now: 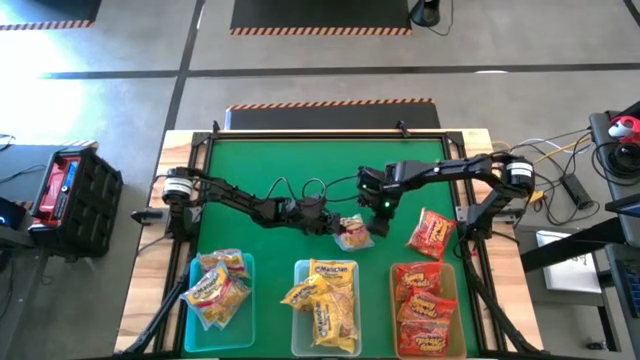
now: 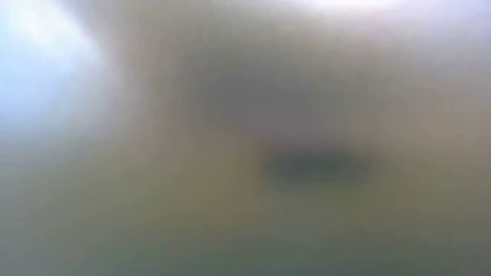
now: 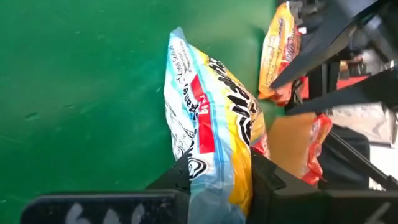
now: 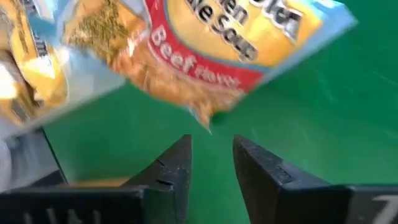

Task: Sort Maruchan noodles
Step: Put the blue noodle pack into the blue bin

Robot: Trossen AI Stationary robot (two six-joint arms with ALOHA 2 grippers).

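**Packet passes between two pincers above the green surface**

We see both arms meeting near the middle of the green surface (image 1: 300, 160). The left pincer (image 1: 335, 222) reaches in from the left side and is clamped on a Maruchan packet (image 1: 353, 232) printed in light blue, yellow and red. In the left wrist view this held packet (image 3: 208, 134) stands pinched between the two dark fingers (image 3: 267, 180), its lower end squeezed in the narrow gap between them.

The right pincer (image 1: 381, 207) hovers just beside the same packet, coming in from the right side. In the right wrist view its fingers (image 4: 177, 171) stand slightly parted with bare green showing between them. The packet (image 4: 211, 50), marked "Beef flavor", hangs just past the fingertips, and we see nothing gripped between them.

A red packet (image 1: 431, 234) lies alone on the surface to the right of the pincers, near the right arm, just behind the right bin.

Along the near edge stand three translucent bins. The left bin (image 1: 246, 300) holds a heap of yellow and light-coloured packets (image 1: 217, 285). The middle bin (image 1: 297, 320) holds yellow packets (image 1: 327, 300). The right bin (image 1: 457, 320) holds red packets (image 1: 420, 305).

The low view is a blur and we can tell nothing from it.
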